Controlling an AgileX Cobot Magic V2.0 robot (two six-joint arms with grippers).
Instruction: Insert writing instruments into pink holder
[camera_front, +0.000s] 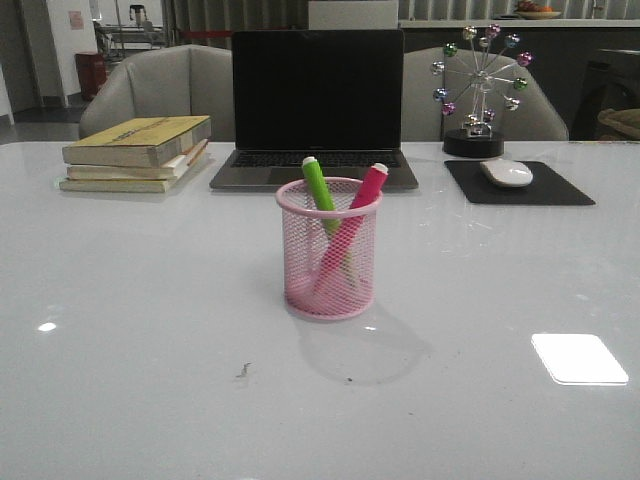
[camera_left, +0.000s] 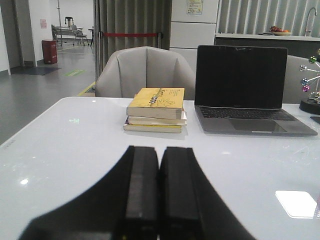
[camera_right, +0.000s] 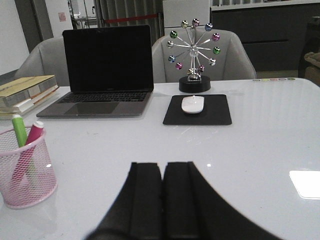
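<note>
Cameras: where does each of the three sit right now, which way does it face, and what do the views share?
Front view: looks forward over the table at the pink holder with both markers inside; no robot parts show.
Left wrist view: low over the table, facing the books and laptop; left end effector shut.
Right wrist view: low, facing the mouse and spinner ornament; right end effector shut.
Shared: the laptop appears in all three.

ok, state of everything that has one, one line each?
green marker: in the pink holder, leaning, cap up
pink marker: in the holder, leaning, crossing the green one
pink holder: upright on the table
laptop: lid open, screen dark
left end effector: shut, empty
right end effector: shut, empty
</note>
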